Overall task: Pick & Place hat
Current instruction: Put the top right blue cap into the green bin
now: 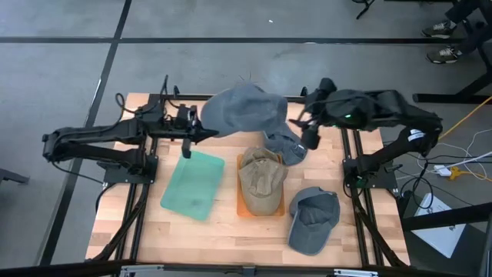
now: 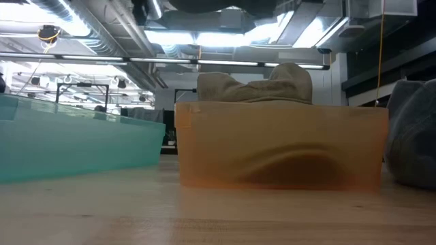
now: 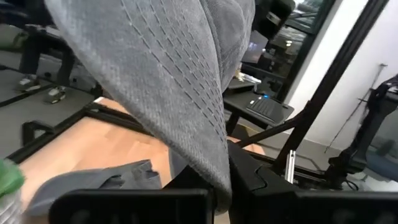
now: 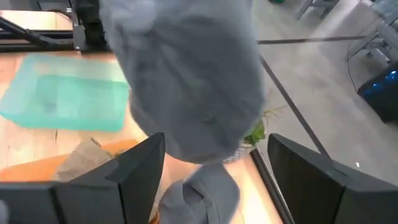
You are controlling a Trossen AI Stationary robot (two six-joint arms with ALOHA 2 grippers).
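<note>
Wooden bench (image 1: pixel 192 231) carries two bins, green (image 1: pixel 192 183) and orange (image 1: pixel 244 209). Four hats: one grey hat (image 1: pixel 243 109) hangs above the far edge in the closed left tool (image 1: pixel 201 131), a tan one fills the orange bin, two grey lie nearby. Right tool (image 1: pixel 307 132) gapes, empty.

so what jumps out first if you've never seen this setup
The grey hat held up in the air over the table's far edge, gripped by the shut left gripper, while the right gripper stands open just beside it. Below sit a tan cap in an orange tray at mid-table, an empty green tray to its left, and a grey cap lying at the near right.
</note>
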